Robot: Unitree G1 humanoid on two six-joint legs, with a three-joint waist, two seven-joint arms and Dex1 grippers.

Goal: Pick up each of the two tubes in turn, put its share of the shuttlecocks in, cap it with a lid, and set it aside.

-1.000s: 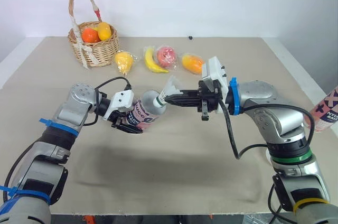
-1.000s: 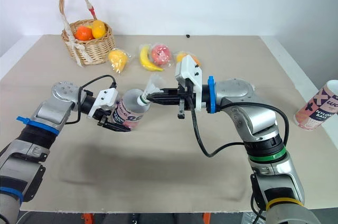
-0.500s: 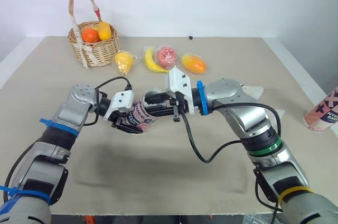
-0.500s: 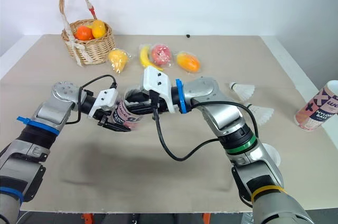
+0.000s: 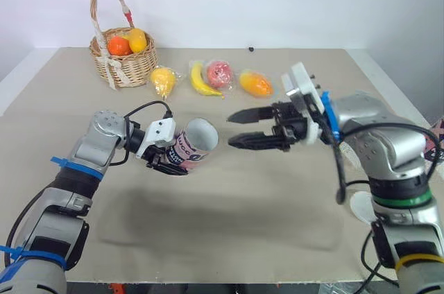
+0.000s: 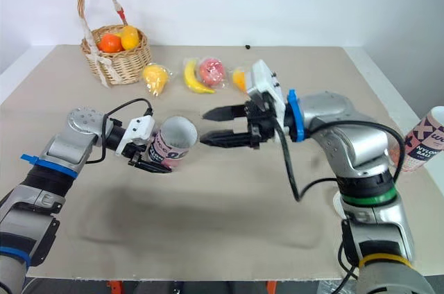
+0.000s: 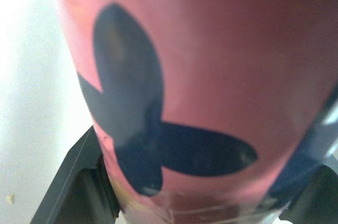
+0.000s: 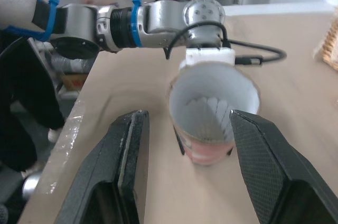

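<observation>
- Head views, left side: left gripper [image 5: 171,160] clamped on the lower body of the pink tube [image 5: 193,145]. Tube raised off the table [image 5: 229,211] and tilted, with its open mouth turned toward the right gripper [image 5: 229,130].
- Head views, right side: right gripper spread wide and holding nothing. Both black fingers levelled at the tube's mouth, near it but not touching.
- Head views, elsewhere: second tube [image 6: 424,140] at the table's right edge, well apart from both grippers. White lid [image 5: 361,205] flat on the table beside the right arm. At the far end, a basket [image 5: 126,64] of fruit, with a banana [image 5: 200,80] and other wrapped fruit just beside it.
- Left wrist view: pink tube wall with a dark blue petal-shaped mark, very close up. Black fingers [image 7: 76,184] pressed against the tube on either side at its lower end, so firmly gripped.
- Right wrist view: right fingers [image 8: 127,166] far apart, with the tube's open mouth between and beyond them, untouched. White feathers of a shuttlecock [image 8: 211,112] inside the tube. Behind the tube, the left gripper and arm holding it.
</observation>
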